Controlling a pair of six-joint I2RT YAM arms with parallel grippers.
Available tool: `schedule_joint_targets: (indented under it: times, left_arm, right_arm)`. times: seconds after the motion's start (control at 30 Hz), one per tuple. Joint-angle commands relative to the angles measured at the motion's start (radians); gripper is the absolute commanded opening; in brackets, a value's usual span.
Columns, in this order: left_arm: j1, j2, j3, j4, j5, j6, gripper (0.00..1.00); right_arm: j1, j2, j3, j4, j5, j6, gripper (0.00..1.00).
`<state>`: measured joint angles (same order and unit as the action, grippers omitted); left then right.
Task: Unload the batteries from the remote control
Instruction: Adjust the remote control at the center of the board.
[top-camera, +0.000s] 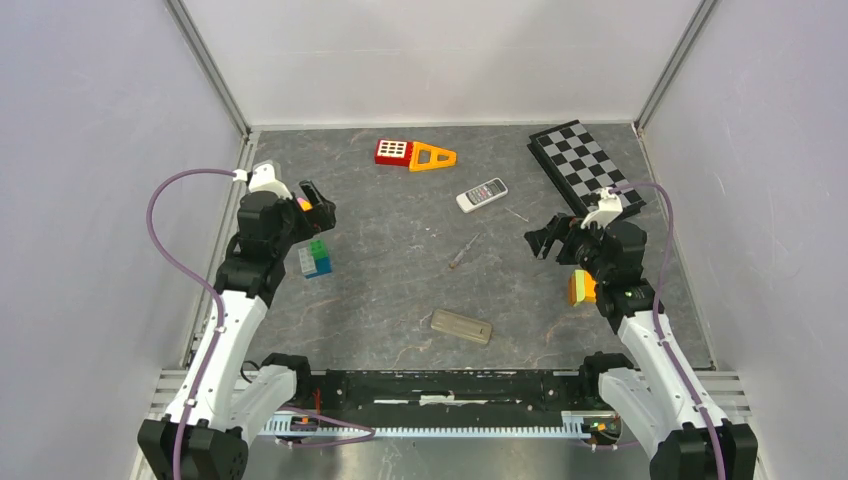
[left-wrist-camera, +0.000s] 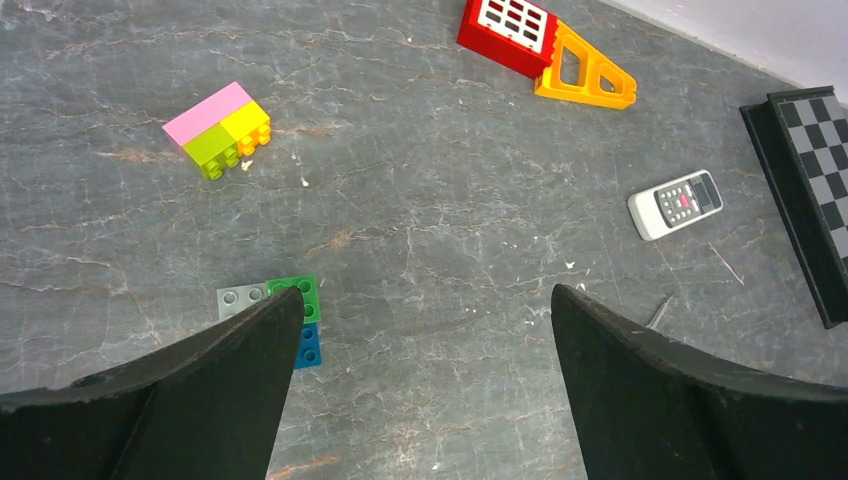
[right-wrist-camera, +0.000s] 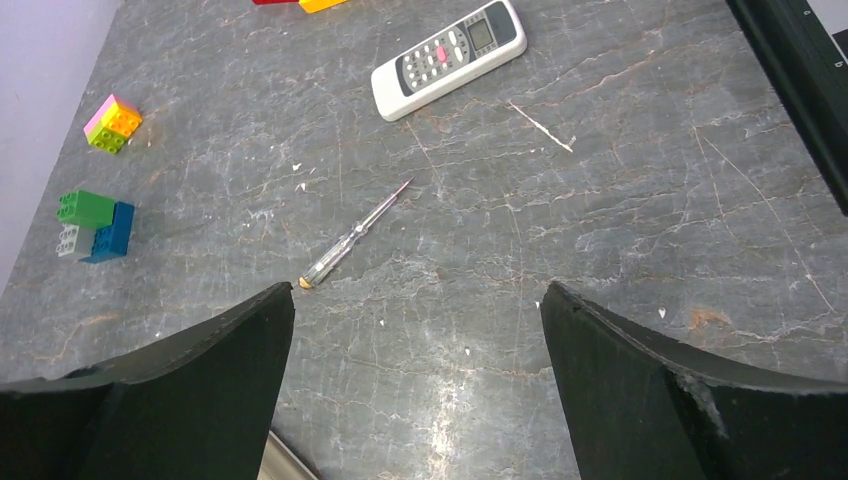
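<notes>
Black fingers of the left gripper fill the lower frame, spread wide with nothing between them. The right gripper is likewise released and empty. A black-and-white chessboard lies upper right, its near corner behind the right arm. The white remote control sits buttons-up at upper centre, and a flat grey remote control lies lower centre. Between them lies a clear-handled screwdriver. A red window brick touches an orange triangular brick. Green-blue-grey bricks sit left. The batteries are nowhere visible, and the remote lettering is too small to read.
</notes>
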<state>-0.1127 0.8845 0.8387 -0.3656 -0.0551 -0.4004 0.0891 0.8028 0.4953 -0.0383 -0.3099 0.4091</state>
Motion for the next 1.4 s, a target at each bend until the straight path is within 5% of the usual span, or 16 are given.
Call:
schedule_joint_targets:
  times: [0.0,0.3,0.37,0.67,1.0,1.37]
  left_arm:
    - [0.004,-0.020,0.008,0.027,-0.048,-0.047,1.00]
    - [0.003,-0.063,-0.003,-0.007,-0.051,-0.085,1.00]
    - [0.004,-0.085,-0.014,-0.025,-0.090,-0.142,1.00]
    - [0.003,-0.147,-0.080,0.086,0.225,-0.107,1.00]
    - [0.004,-0.160,-0.096,0.158,0.347,-0.060,1.00]
    - [0.004,-0.154,-0.151,0.270,0.368,-0.127,1.00]
  right_arm:
    - [-0.002,-0.012,0.034,0.027,0.030,0.025,0.98]
    - [-0.004,-0.051,0.008,0.031,0.121,0.120,0.98]
    - [-0.003,-0.028,0.016,0.031,0.073,0.075,0.98]
    - [0.032,0.087,0.038,0.005,-0.312,-0.146,0.98]
    - [0.339,0.071,0.124,-0.285,0.071,-0.431,0.96]
    - [0.671,0.085,0.080,-0.379,0.211,-0.667,0.94]
